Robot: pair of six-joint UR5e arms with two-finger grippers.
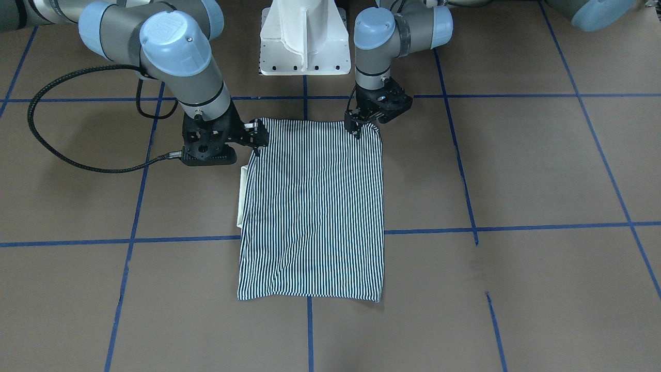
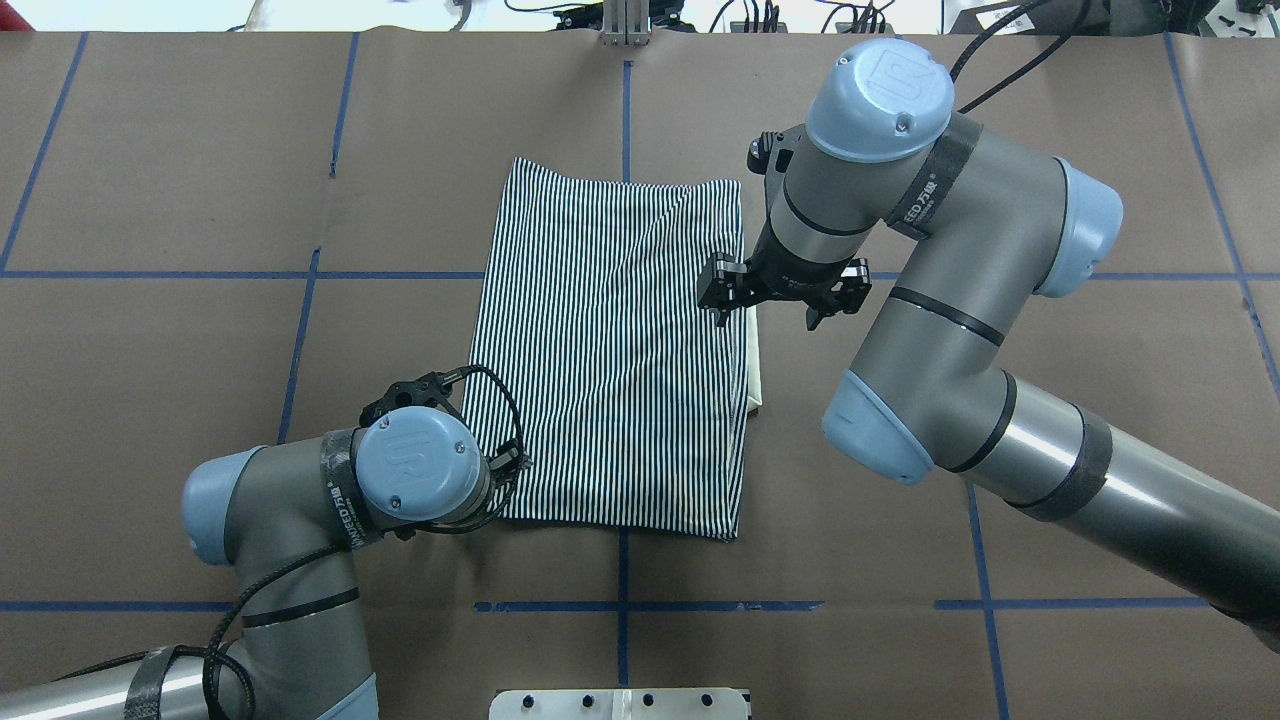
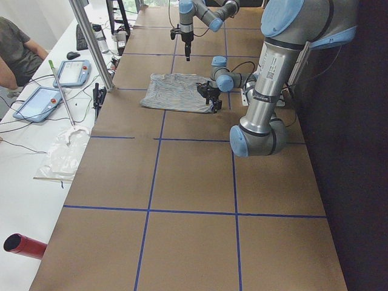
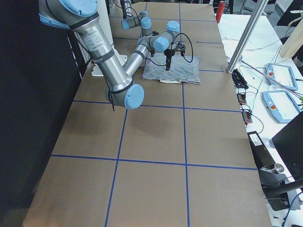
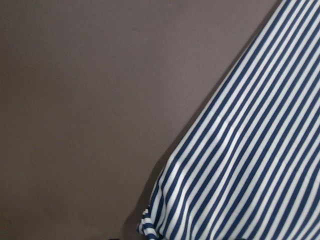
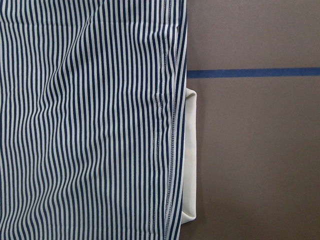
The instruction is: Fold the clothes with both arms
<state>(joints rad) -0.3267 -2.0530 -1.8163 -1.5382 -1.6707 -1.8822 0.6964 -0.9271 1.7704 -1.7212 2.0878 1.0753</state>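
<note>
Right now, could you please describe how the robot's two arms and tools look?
Both the left arm and right arm are grey metal tubes with light blue joint caps bearing a UR logo. The left tool and right tool are black, with black braided cables.

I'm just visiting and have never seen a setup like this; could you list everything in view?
shirt: one, navy-and-white striped, folded flat mid-table
collar: one, white, peeking from the shirt's side
table: one, brown, under everything
tape lines: several, blue, gridding the table
base: one, white, between the arms
tablets: two, blue-grey, side bench
tube: one, red, bench's near end
person: one, dark top, beside the bench
left arm: one, grey with blue caps, robot's left
right arm: one, same colours, robot's right
left hand: one, black, at a shirt corner
right hand: one, black, at the collar-side edge
</note>
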